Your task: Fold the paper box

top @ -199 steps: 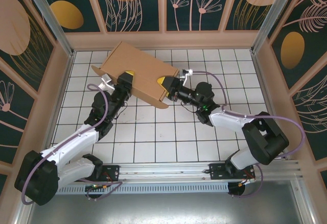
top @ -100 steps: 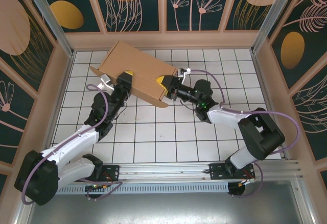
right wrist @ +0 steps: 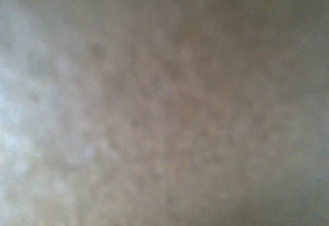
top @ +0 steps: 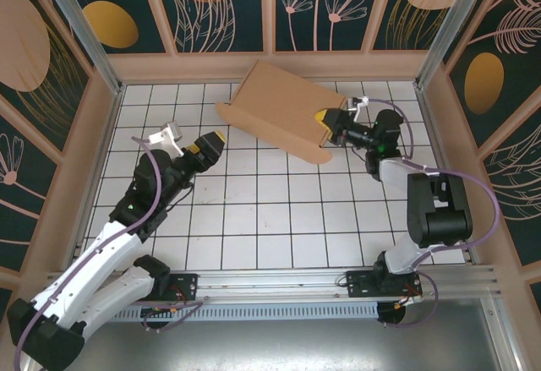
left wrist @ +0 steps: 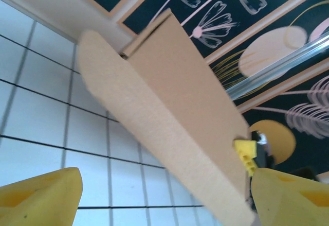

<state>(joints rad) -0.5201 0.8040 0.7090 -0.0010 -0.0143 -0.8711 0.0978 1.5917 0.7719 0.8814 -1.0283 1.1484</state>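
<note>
The paper box (top: pixel 283 109), plain brown cardboard folded flat with a rounded flap at its near right corner, is held tilted in the air over the back right of the table. My right gripper (top: pixel 326 126) is shut on its right end, a yellow finger on top. In the left wrist view the paper box (left wrist: pixel 175 97) slants across, and a yellow finger (left wrist: pixel 245 155) of the right gripper pinches its far end. My left gripper (top: pixel 210 144) stands open to the left of the box, apart from it, its fingers (left wrist: pixel 46 197) spread wide. Blurred cardboard (right wrist: pixel 164 102) lies close before the right wrist camera.
The white gridded tabletop (top: pixel 270 210) spreads between the two arms. The wooden rim of the back wall (top: pixel 270 65) runs just behind the box. Side walls (top: pixel 100 134) and metal corner posts (top: pixel 448 24) close the table in.
The right gripper has carried the box right and toward the back wall. The left gripper has opened, let go of the box's left end and moved slightly toward the front.
</note>
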